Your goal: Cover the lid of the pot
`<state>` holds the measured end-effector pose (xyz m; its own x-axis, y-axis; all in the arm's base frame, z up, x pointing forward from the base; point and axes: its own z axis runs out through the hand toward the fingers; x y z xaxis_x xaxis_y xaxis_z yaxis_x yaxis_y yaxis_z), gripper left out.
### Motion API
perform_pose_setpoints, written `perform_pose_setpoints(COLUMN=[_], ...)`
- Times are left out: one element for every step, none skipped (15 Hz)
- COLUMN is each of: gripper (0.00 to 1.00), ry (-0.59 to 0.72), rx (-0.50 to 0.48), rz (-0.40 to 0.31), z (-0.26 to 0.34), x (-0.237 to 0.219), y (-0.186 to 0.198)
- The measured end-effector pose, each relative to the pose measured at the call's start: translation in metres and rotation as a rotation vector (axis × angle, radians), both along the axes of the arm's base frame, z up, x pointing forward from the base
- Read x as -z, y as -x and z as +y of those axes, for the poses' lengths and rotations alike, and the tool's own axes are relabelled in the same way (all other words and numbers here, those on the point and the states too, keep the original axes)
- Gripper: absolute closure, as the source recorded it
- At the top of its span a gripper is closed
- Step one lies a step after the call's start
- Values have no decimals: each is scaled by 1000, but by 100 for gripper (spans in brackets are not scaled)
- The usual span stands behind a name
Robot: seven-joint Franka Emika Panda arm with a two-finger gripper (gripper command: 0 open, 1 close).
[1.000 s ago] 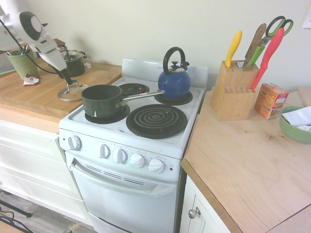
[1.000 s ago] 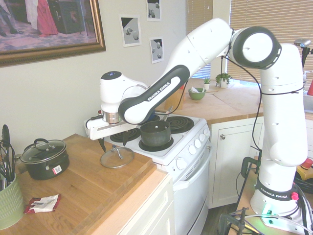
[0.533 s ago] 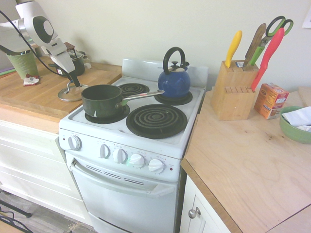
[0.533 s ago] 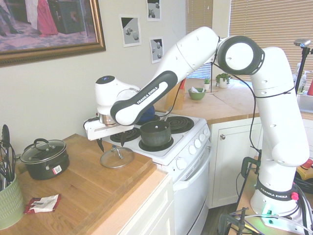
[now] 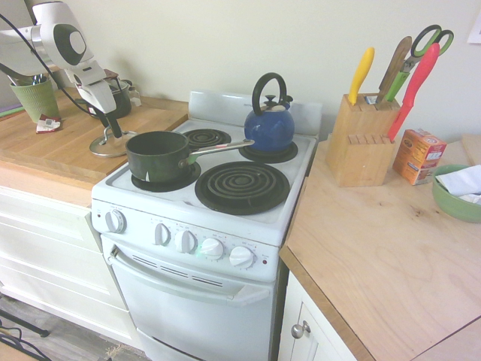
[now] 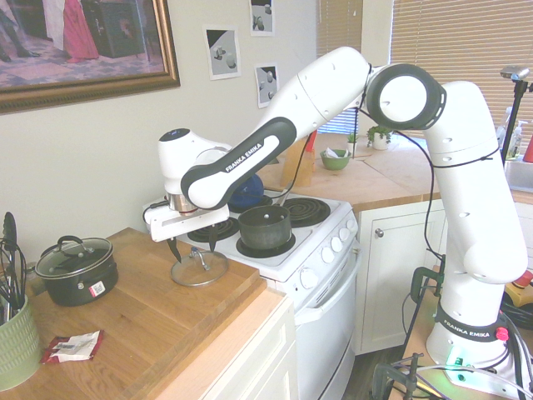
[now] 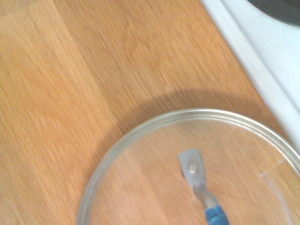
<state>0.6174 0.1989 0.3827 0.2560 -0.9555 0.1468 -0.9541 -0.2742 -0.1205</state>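
Approaching the lid point(image 6: 198, 268), with the grasp not yet made: judged as the reach step, before any lift.

Landmark: stove point(image 5: 218, 197).
- Wooden counter point(image 5: 52, 147), directly beside the stove: carries the lid, flat, right at the stove edge; clear glass, metal rim and loop handle point(image 7: 199, 187) visible in the wrist view.
- Pot point(image 5: 158, 156), on the stove's front burner nearest that counter: uncovered, upright, long handle aimed toward the middle of the stove.
- Gripper point(image 6: 191, 247), above the lid, close to the stove edge: fingers spread apart, holding nothing, straddling the space over the loop handle.

Next move, as a judgement: lower, close on the loop handle, raise, carry sideways over the pot, seat rim on rim.

Surroundings and obstructions:
- Blue kettle point(image 5: 269, 120), on a rear burner: well off the short path from lid to pot.
- Two-handled lidded pot point(image 6: 76, 267), on the counter further from the stove: apart from the lid.
- Pot wall facing the counter: only likely snag; sufficient lift required.
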Motion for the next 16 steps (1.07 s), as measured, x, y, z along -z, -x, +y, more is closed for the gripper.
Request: perform_pose_setpoints(gripper=[100, 100, 100, 100, 100, 100, 100, 100, 100, 100, 100, 100, 100, 100, 100, 100], ry=[0, 0, 0, 0, 0, -1, -2, -3, -2, -2, -1, -1, 0, 0, 1, 2], rx=[-1, -1, -3, -4, -4, -3, -4, -4, -4, -4, -3, -1, 1, 3, 4, 4], rz=[3, 7, 13, 18, 21, 22, 21, 21, 22, 23, 24, 24, 24, 23, 23, 23], z=[0, 0, 0, 0, 0, 0, 0, 0, 0, 0, -1, -2, -3, -4, -5, -6], x=[1, 2, 3, 3, 4, 4, 3, 3, 4, 5, 5, 6, 6, 6, 6, 6], y=[0, 0, -1, -1, -2, -3, -3, -4, -4, -4, -4, -5, -6, -6, -7, -7])
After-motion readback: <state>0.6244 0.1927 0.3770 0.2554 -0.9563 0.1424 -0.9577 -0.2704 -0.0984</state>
